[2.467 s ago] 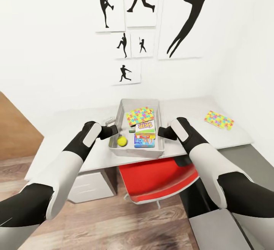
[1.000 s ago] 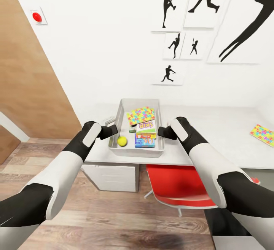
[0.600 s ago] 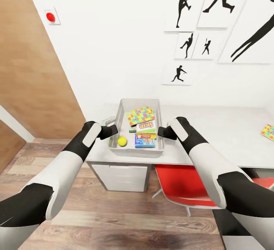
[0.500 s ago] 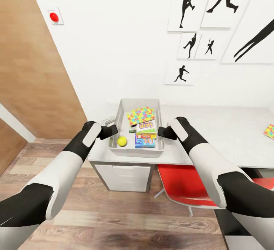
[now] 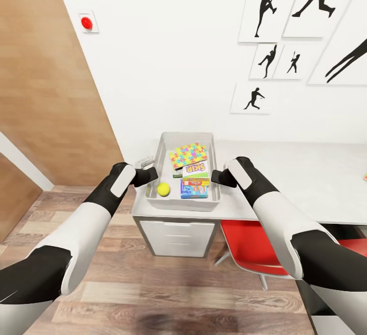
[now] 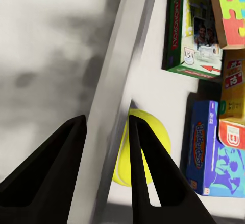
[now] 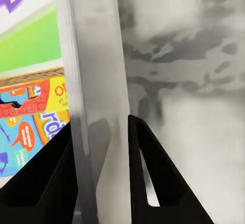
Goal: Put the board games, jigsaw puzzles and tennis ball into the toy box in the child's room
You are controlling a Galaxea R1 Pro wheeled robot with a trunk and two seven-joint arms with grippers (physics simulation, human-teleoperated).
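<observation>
- Where the toy box (image 5: 164, 147) hangs between the two hands, just over the near left end of the table (image 5: 306, 177), its long axis runs straight away from the robot toward the wall.
- Inside it lie the tennis ball (image 5: 163, 188) by the near left wall, a blue board game (image 5: 193, 189) beside it, the SKIP-BO box (image 5: 196, 170) further back, and a jigsaw puzzle (image 5: 187, 155) at the far end; a green box (image 6: 184, 35) sits under that puzzle's edge.
- Left hand (image 5: 151, 174) pinches the box's left long wall, one finger outside and one inside, next to the ball.
- Right hand (image 5: 216, 176) grips the right long wall (image 7: 94, 106) the same way, level with the left.
- Both hands sit at the near half of the box, so the far end reaches out over the table.
- At the table's far right edge a sliver of colour shows, too little to name; I judge one puzzle may remain outside.
</observation>
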